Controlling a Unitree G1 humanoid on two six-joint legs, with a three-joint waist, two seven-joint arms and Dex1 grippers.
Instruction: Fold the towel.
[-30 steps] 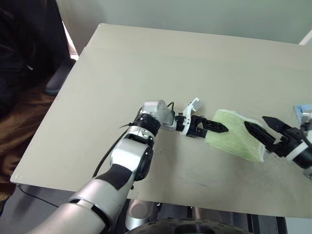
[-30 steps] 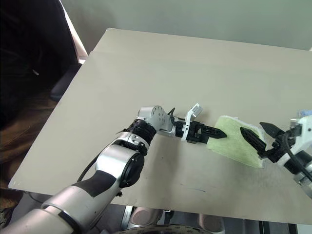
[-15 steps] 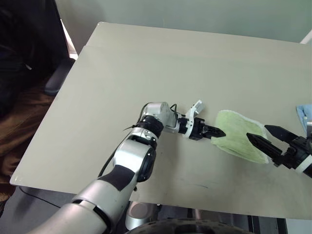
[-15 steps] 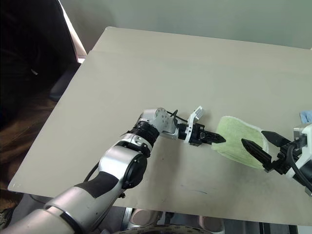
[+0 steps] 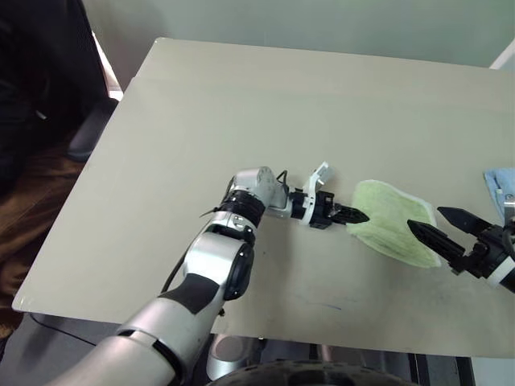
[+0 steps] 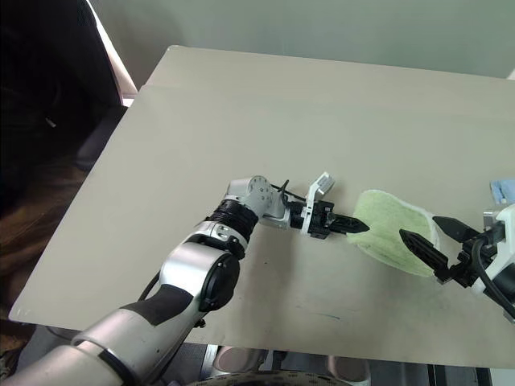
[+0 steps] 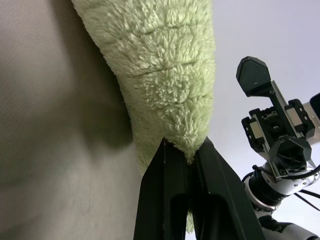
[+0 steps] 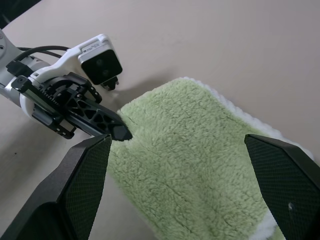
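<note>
I have the bench (image 5: 241, 104) mostly bare, with the towel (image 5: 394, 229) lying toward its near right part, already doubled into a thick pad. It sits there, I judge, because that spot falls between my two arms.

My left gripper (image 5: 348, 215) comes in level from the left, fingers (image 7: 167, 200) pressed together on the towel's left edge, pinching the folded layers; I read that as the hold for carrying this edge over for the next fold. My right gripper (image 5: 438, 229) waits just off the towel's right end, fingers (image 8: 85, 170) spread wide with nothing between them, probably ready to pin or take the other side.

A light blue cloth (image 5: 499, 181) sits at the bench's right edge, apart from the towel.

The head views give me the layout, but not the grip. The left wrist view shows terry pile squeezed between the black fingers. The right wrist view shows the white edging along the far side and the left fingers' tips biting the corner.
</note>
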